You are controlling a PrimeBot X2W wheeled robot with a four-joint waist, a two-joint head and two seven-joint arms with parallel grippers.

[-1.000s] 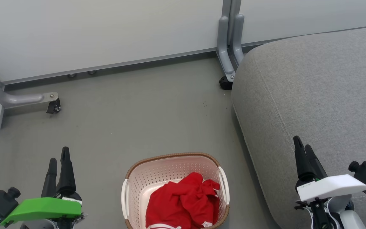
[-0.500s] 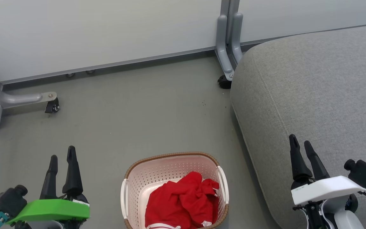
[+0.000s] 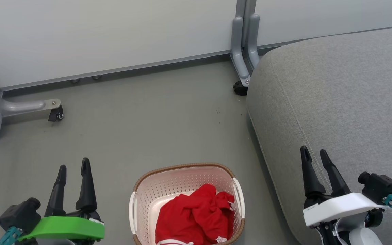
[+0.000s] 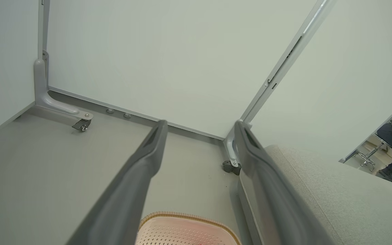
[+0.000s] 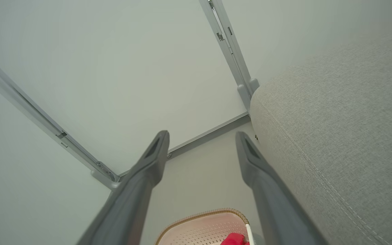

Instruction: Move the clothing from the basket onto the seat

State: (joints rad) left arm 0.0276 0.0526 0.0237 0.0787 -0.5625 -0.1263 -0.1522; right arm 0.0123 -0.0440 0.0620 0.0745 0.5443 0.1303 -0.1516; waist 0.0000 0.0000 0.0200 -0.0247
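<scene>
My left gripper (image 3: 74, 163) and right gripper (image 3: 313, 150) both stand spread wide, holding nothing. Between them, inboard of each and a little back toward my body, sits the basket (image 3: 182, 167), with the clothing (image 3: 196, 217) bunched inside it, untouched. The seat (image 3: 335, 95) lies under and beyond my right fingers. I judge this the approach step: one gripper must next swing inward, dip below the rim and close on a fold — clear of the plastic wall.
</scene>
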